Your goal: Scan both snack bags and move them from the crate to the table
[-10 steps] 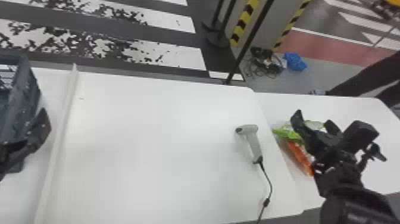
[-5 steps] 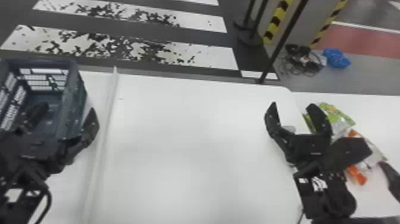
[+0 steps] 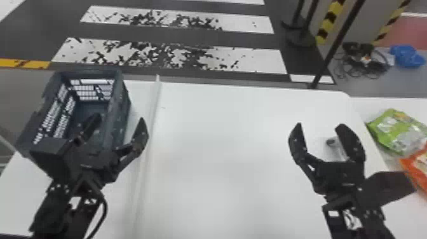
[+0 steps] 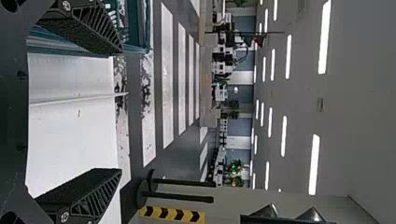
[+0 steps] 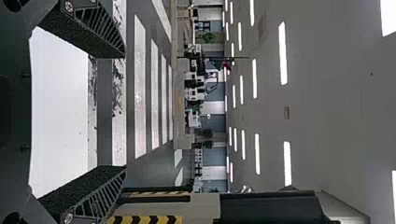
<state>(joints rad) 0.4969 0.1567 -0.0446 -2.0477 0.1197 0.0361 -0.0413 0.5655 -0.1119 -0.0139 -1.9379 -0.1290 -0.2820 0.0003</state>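
With the green snack bag (image 3: 392,127) and orange snack bag (image 3: 416,164) on the right-hand worktop (image 3: 365,106), the closing step seems in hand, and the left gripper (image 3: 118,119) and right gripper (image 3: 320,125), both spread and holding nothing, need only withdraw clear of crate (image 3: 119,114) and scanner (image 3: 337,148).

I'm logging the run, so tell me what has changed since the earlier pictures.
The right tool has moved left, from over the bags to near the scanner, its fingers open; no grasp or release shows. The head view has turned left, showing more of the crate. The green bag, orange bag and scanner stayed in place.
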